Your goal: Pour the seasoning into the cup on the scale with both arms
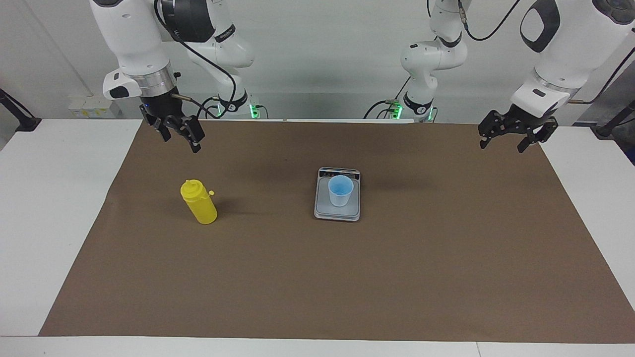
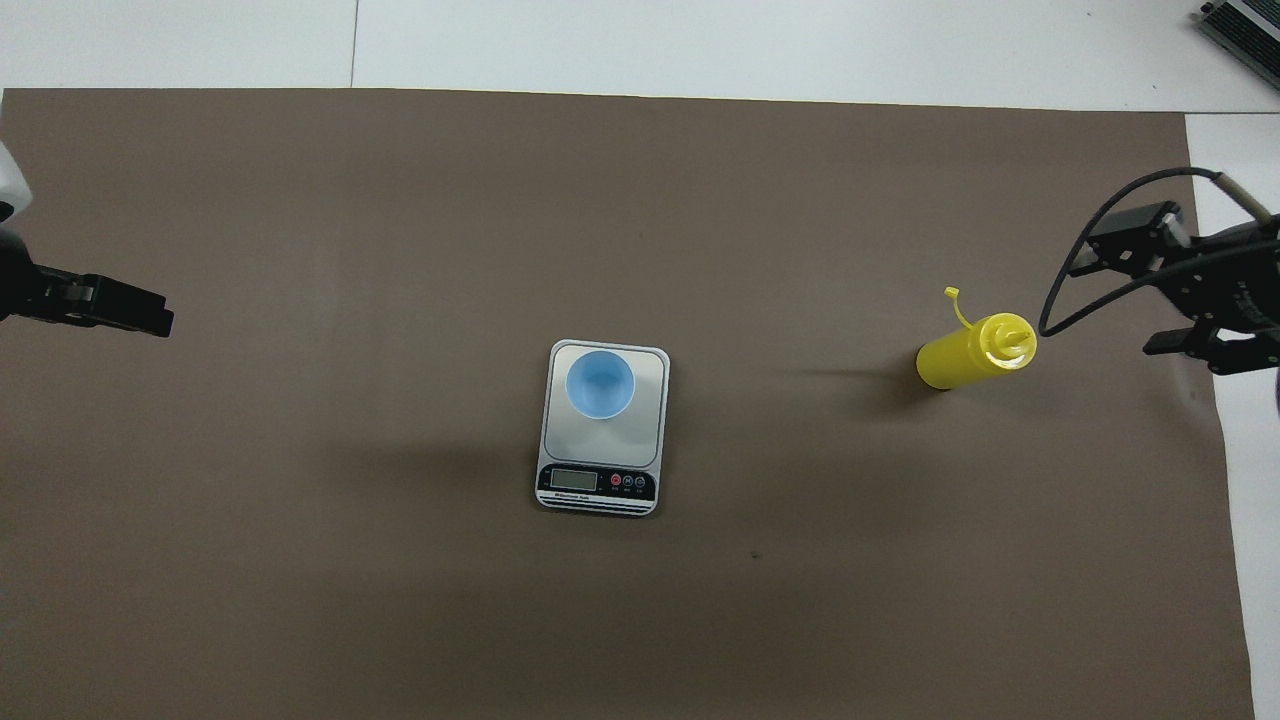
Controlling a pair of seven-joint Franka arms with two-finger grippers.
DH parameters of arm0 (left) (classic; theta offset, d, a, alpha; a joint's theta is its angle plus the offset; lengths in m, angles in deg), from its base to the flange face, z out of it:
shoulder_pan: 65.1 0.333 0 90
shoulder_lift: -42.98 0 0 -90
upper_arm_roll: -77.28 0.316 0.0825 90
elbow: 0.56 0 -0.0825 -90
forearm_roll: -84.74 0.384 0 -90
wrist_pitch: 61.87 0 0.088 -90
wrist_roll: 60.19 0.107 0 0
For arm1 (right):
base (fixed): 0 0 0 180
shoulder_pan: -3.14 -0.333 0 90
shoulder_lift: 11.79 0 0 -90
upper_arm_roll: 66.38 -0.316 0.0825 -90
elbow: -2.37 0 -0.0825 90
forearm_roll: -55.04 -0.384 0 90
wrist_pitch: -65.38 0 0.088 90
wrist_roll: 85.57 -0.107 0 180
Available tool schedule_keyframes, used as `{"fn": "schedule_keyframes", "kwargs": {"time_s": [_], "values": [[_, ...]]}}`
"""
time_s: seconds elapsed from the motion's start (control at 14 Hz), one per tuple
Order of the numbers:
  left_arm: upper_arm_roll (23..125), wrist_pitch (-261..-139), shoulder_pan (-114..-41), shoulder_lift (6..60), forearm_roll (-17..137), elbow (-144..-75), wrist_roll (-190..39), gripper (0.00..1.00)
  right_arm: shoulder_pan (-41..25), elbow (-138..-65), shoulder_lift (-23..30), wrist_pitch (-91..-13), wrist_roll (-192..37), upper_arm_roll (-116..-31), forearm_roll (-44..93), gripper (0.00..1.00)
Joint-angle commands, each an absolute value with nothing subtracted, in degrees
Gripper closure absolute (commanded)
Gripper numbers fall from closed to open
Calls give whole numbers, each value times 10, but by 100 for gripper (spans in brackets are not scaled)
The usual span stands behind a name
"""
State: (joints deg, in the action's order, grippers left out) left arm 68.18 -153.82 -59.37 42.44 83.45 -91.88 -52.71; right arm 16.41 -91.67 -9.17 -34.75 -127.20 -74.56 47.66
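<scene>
The yellow seasoning bottle (image 1: 199,203) stands upright on the brown mat, toward the right arm's end; it also shows in the overhead view (image 2: 965,358). The pale blue cup (image 1: 340,191) stands on the silver-grey scale (image 1: 337,213) at mid-table, and both show from above, the cup (image 2: 600,384) on the scale (image 2: 650,440). My right gripper (image 1: 180,141) hangs open and empty in the air beside the bottle, nearer the mat's edge (image 2: 1120,305). My left gripper (image 1: 501,146) hangs open and empty over the mat's other end (image 2: 140,312).
The brown mat (image 1: 347,277) covers most of the white table (image 1: 44,208). The scale's dark display strip (image 2: 597,481) faces the robots. A grey device (image 2: 1245,30) lies at the table's corner farthest from the robots, at the right arm's end.
</scene>
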Motion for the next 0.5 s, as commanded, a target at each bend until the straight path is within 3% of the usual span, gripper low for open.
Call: {"fn": "schedule_keyframes", "kwargs": {"time_s": [0.0, 0.43], "values": [[681, -1528, -594, 427, 844, -917, -524, 0, 182, -837, -20, -325, -1319, -750, 461, 0], [681, -1532, -595, 433, 844, -928, -521, 0, 216, -797, 79, -313, -1350, -750, 384, 0]]}}
